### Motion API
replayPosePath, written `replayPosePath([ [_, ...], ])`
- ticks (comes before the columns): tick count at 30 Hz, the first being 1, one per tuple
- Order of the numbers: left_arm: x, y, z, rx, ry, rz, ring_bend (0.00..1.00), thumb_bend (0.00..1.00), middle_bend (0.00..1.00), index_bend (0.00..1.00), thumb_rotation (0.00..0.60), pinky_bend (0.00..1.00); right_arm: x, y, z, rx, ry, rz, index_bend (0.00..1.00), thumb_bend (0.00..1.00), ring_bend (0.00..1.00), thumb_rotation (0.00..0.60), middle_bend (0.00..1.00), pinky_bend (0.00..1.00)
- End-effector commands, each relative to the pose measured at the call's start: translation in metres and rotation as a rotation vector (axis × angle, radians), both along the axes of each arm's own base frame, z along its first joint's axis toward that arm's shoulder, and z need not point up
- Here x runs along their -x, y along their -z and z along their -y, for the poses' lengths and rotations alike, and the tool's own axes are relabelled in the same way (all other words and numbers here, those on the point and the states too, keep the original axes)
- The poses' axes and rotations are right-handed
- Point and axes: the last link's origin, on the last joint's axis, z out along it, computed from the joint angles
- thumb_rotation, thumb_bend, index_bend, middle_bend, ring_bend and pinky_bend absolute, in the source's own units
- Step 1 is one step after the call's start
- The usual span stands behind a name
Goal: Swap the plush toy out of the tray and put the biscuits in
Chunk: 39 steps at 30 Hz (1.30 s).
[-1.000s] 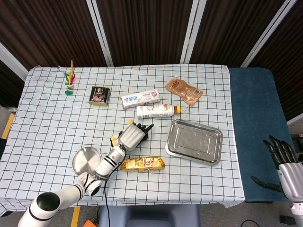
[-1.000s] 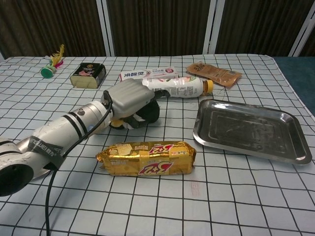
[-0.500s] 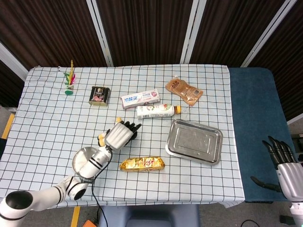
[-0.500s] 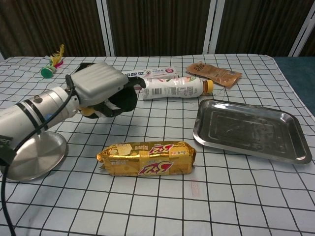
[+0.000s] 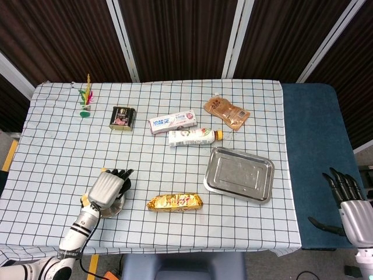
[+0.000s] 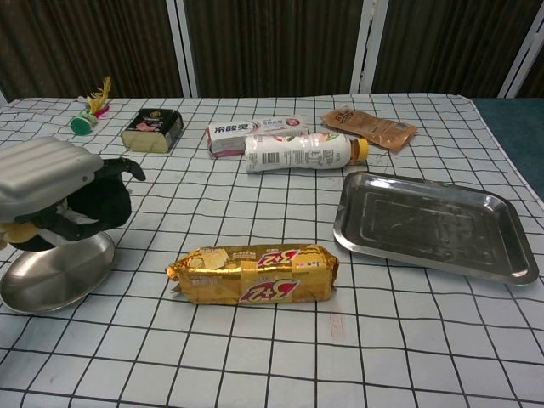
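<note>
The steel tray [image 5: 239, 174] [image 6: 433, 225] lies empty at the right of the checked table. A gold biscuit packet [image 5: 175, 202] [image 6: 252, 274] lies flat just left of it, near the front edge. My left hand [image 5: 108, 188] [image 6: 59, 191] hovers over a round metal dish [image 5: 118, 205] [image 6: 51, 276] at the front left, fingers curled around the plush toy [image 6: 13, 231]. Black, white and yellow parts of the toy show under the palm. My right hand [image 5: 349, 204] hangs off the table's right side, fingers apart and holding nothing.
Behind the tray lie a white bottle [image 5: 195, 136] [image 6: 302, 151] on its side, a toothpaste box [image 5: 172, 122], and a brown pouch [image 5: 226, 112]. A dark tin [image 5: 123, 118] and a feathered shuttlecock [image 5: 86, 102] sit at the back left. A blue surface [image 5: 315, 151] borders the table's right edge.
My left hand has carried the plush toy leftward and nearer the front edge, from beside the bottle to above the round dish. The right hand, tray and biscuits have stayed put.
</note>
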Motion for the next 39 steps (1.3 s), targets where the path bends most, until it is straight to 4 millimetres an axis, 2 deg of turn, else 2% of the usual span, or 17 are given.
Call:
replayPosePath([
  [1,-0.003,0.002,0.004,-0.004,0.001,0.020,0.53,0.54,0.41,0.20,0.600,0.78,0.000,0.000,0.001,-0.002,0.004,0.000,0.02,0.19,0.00,0.600,0.00,0.00],
  [5,-0.006,0.006,0.006,-0.001,0.006,0.033,0.51,0.54,0.40,0.19,0.600,0.78,0.000,0.001,0.000,-0.004,0.003,-0.001,0.02,0.19,0.00,0.600,0.00,0.00],
  [9,-0.007,0.010,0.008,0.001,0.007,0.035,0.44,0.54,0.35,0.14,0.600,0.75,0.000,0.000,0.001,-0.002,0.006,0.001,0.02,0.19,0.00,0.600,0.00,0.00],
  [16,-0.002,0.007,0.009,-0.006,-0.006,0.007,0.27,0.51,0.24,0.02,0.600,0.48,0.001,0.001,0.001,-0.007,0.007,0.000,0.02,0.19,0.00,0.600,0.00,0.00],
  [23,0.004,-0.001,0.011,0.018,-0.067,-0.034,0.14,0.49,0.13,0.00,0.600,0.34,0.001,0.002,0.001,-0.016,0.012,-0.002,0.02,0.19,0.00,0.600,0.00,0.00],
  [36,0.007,-0.019,0.013,-0.017,-0.093,-0.027,0.11,0.47,0.10,0.00,0.600,0.30,0.001,0.003,0.001,-0.018,0.017,-0.008,0.02,0.19,0.00,0.600,0.00,0.00],
  [39,0.012,-0.031,0.016,-0.046,-0.104,-0.021,0.11,0.47,0.10,0.00,0.600,0.30,0.001,0.003,0.001,-0.018,0.018,-0.010,0.02,0.19,0.00,0.600,0.00,0.00],
])
